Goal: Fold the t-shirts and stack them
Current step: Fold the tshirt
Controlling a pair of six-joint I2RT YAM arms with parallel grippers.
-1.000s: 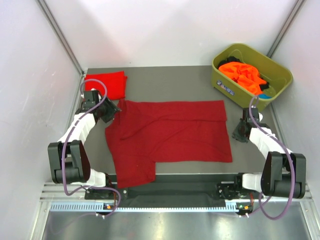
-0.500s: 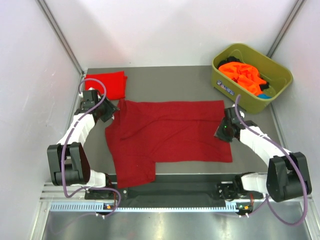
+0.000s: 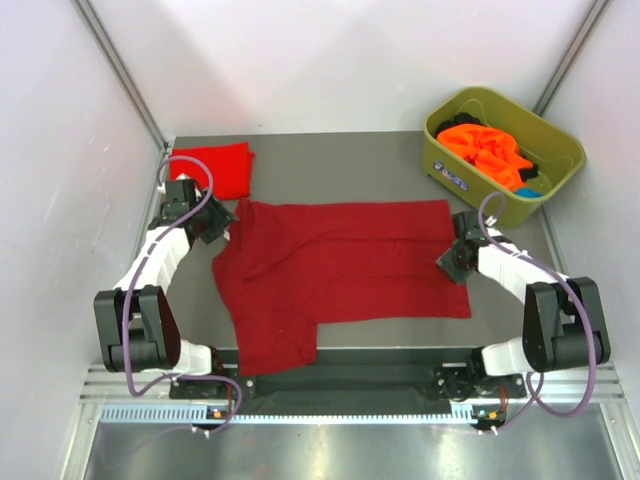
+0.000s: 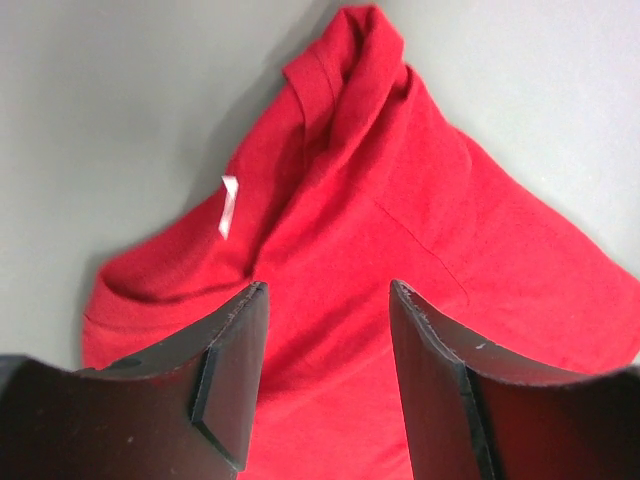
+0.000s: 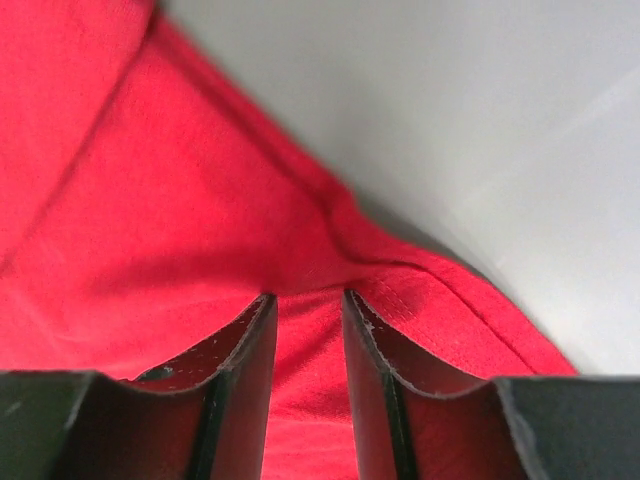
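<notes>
On the grey table point(image 3: 350, 165), the dark red shirt point(image 3: 340, 265) lies spread out between my two arms, one flap of it reaching toward the near edge. My left gripper point(image 4: 330, 290) hangs over its collar end, near the white label point(image 4: 229, 205), jaws well apart with nothing held. My right gripper point(image 5: 309, 297) sits at the shirt's right edge, jaws only narrowly parted at a pucker of cloth; whether they pinch it I cannot tell. A brighter red shirt point(image 3: 212, 168) lies folded at the far left corner. Orange shirts point(image 3: 485, 148) sit in the green tub point(image 3: 440, 155).
</notes>
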